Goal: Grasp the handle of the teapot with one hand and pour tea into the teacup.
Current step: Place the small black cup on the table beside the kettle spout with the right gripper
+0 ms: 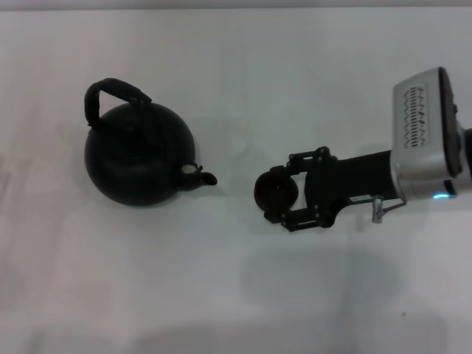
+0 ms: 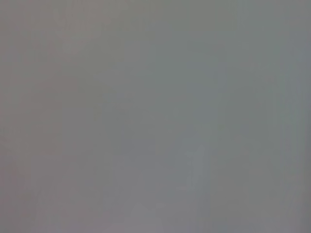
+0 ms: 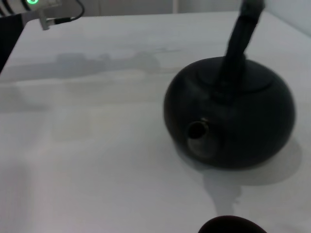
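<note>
From the head view, the teapot (image 1: 139,156), a matte black bulbous body with a stubby spout (image 1: 200,175) and a wrapped, arched handle (image 1: 112,94), stood on the white table (image 1: 236,295) to the left, while the right gripper (image 1: 284,193) reached in from the right with its fingers closed around the small round dark teacup (image 1: 276,189), which sat near the spout but apart from it. The left wrist view showed only a flat grey blur, so the left gripper could not be seen. In the right wrist view the teapot (image 3: 231,114) sat upright with its spout (image 3: 198,132) facing the camera, and a dark curved edge at the frame's border was probably the teacup (image 3: 232,225).
</note>
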`<state>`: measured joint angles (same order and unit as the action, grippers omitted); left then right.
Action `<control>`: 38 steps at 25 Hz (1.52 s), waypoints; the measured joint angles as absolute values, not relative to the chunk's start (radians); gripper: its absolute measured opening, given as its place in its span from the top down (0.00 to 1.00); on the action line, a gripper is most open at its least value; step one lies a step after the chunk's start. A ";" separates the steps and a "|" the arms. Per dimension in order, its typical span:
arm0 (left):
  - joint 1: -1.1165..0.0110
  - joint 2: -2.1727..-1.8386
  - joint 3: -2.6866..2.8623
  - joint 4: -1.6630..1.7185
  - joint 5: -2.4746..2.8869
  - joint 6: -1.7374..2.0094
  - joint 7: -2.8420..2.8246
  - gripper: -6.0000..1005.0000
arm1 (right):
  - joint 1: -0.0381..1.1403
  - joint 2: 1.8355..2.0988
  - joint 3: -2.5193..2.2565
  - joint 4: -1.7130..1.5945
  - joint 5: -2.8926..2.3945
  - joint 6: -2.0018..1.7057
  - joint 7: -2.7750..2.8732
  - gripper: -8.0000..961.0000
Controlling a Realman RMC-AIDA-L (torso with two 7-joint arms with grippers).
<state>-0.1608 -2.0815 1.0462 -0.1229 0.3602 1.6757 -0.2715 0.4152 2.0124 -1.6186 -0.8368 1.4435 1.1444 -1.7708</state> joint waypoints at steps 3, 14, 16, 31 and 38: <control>-0.151 -2.082 1.046 -0.124 0.362 1.686 -0.271 0.13 | 0.416 2.013 -1.659 -0.836 1.466 1.117 -1.768 0.23; -0.145 -2.081 1.047 -0.121 0.381 1.702 -0.272 0.13 | 0.421 2.014 -1.757 -0.836 1.521 1.013 -1.778 0.23; -0.146 -2.079 1.047 -0.121 0.383 1.702 -0.271 0.13 | 0.425 2.014 -1.780 -0.833 1.521 0.989 -1.778 0.23; -0.145 -2.082 1.049 -0.122 0.397 1.706 -0.271 0.13 | 0.425 2.014 -1.843 -0.829 1.523 0.901 -1.779 0.22; -0.143 -2.082 1.049 -0.122 0.402 1.706 -0.271 0.13 | 0.427 2.014 -1.850 -0.828 1.524 0.897 -1.771 0.22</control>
<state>-0.1429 -2.0817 1.0493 -0.1224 0.4019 1.7058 -0.2715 0.4268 2.0140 -1.8499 -0.8280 1.5244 0.8966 -1.7711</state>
